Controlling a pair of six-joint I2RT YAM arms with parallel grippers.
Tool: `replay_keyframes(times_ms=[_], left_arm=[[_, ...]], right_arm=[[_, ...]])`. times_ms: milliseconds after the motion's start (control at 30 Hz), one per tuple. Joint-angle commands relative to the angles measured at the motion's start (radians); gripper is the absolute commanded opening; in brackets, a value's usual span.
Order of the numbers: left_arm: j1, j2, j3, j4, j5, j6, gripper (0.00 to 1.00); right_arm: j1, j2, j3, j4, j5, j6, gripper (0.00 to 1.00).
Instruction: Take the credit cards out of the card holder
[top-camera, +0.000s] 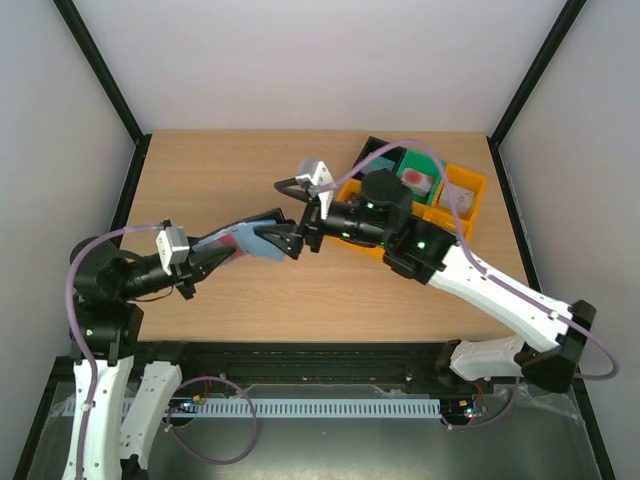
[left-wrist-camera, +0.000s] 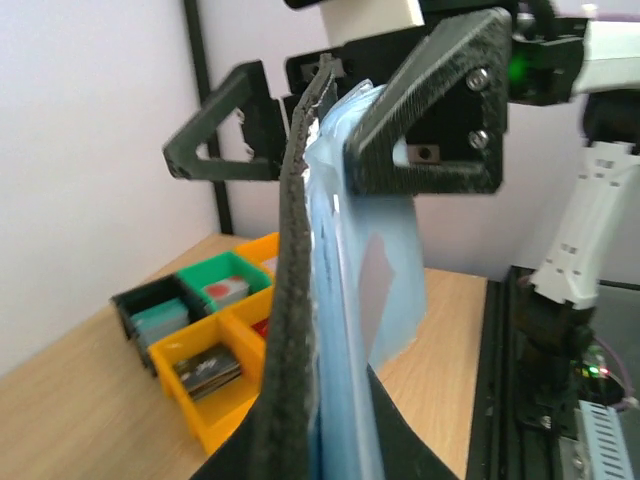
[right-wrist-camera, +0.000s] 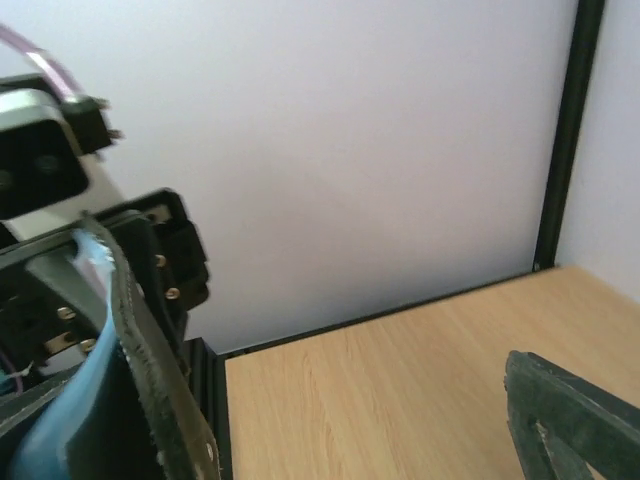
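The card holder (top-camera: 262, 238) hangs open above the table, its black outer face and blue-grey inner faces showing. My left gripper (top-camera: 215, 252) is shut on its near end. In the left wrist view the card holder (left-wrist-camera: 297, 300) stands edge-on, and its far end rises between the two fingers of my right gripper (left-wrist-camera: 320, 130). My right gripper (top-camera: 288, 215) is open, straddling that far end without pinching it. A sliver of a red credit card (top-camera: 232, 241) peeks out near the left jaws. A pale patch (left-wrist-camera: 375, 290) shows on a blue inner leaf. In the right wrist view, one right finger (right-wrist-camera: 570, 420) stands far from the card holder (right-wrist-camera: 140, 380).
Behind the right arm stand yellow bins (top-camera: 462, 196), a green bin (top-camera: 415, 172) and a black bin (top-camera: 372, 152), with small blocks and dark cards inside. They also appear in the left wrist view, yellow bin (left-wrist-camera: 200, 395) nearest. Black frame posts edge the table.
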Motion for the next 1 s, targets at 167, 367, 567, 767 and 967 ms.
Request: replay_keyframes(times_ms=[167,367,567,767,967], left_arm=[[-0.002,0.030,0.050,-0.006,0.181,0.127,0.02],[-0.002,0.020,0.025,0.078,0.100,0.017,0.02],[-0.002,0.001,0.008,0.096,0.096,-0.029,0.03],[-0.002,-0.023,0.000,0.119,-0.059,-0.137,0.68],[0.001,-0.055,-0.023,0.135,-0.121,-0.157,0.65]], right_arm=[[-0.009,0.020,0.124,-0.263,-0.208,-0.219,0.99],[-0.009,0.078,0.157,-0.180,-0.333,-0.069,0.72],[-0.015,0.111,0.211,-0.216,-0.314,-0.015,0.02],[-0.124,0.052,0.152,-0.103,-0.425,0.094,0.02],[-0.150,0.022,0.098,-0.017,-0.473,0.169,0.02]])
